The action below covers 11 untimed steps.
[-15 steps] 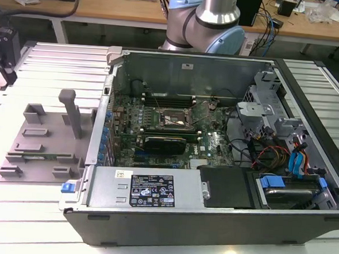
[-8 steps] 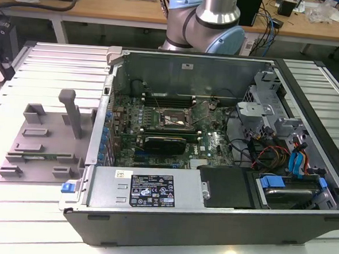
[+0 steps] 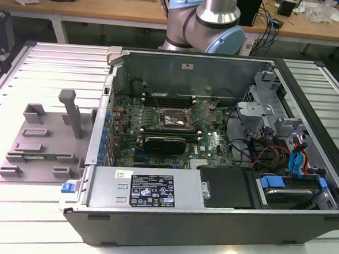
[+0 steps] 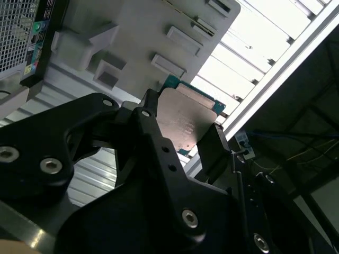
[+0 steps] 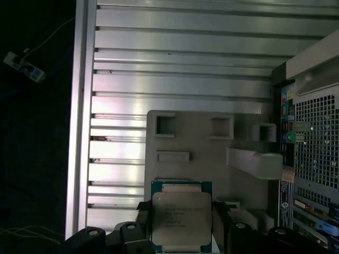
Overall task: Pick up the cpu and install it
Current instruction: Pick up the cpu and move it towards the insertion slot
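The gripper (image 5: 181, 226) clamps the cpu (image 5: 181, 214) by two opposite edges, silvery top toward the camera, in front of a grey fixture plate (image 5: 201, 138) on the slatted metal table (image 5: 185, 53) beside the computer case (image 5: 316, 159).

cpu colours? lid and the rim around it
The cpu has a pale silvery-grey metal lid on a teal-green board rim. It shows best in the first wrist view.

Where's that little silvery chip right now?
In the first wrist view, the cpu is clamped between the fingers of the gripper, high above the grey tray, with the computer case beside it.
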Motion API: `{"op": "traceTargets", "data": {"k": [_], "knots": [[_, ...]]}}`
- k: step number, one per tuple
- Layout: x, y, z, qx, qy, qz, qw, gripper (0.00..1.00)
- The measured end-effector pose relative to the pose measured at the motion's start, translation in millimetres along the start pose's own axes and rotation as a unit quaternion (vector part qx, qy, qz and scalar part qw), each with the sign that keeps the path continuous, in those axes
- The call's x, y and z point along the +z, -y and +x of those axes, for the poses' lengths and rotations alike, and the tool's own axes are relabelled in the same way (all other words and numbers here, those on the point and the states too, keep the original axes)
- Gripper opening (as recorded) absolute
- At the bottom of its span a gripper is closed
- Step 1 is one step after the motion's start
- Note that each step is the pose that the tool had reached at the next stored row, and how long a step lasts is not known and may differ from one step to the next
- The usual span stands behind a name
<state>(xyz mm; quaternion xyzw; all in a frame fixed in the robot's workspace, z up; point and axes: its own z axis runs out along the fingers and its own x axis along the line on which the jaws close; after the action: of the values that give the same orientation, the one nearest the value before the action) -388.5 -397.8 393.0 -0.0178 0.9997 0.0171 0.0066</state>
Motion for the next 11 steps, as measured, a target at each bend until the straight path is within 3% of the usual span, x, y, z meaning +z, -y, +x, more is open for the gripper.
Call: {"op": "traceTargets", "data": {"k": [6,11], "knots": [[-14.4,-0.5,-0.2,0.000,0.0000,0.0000,1.0000,0.54],[-15.9,-0.6,-0.5,0.000,-0.0001,0.0000,1.0000,0.54]]}}
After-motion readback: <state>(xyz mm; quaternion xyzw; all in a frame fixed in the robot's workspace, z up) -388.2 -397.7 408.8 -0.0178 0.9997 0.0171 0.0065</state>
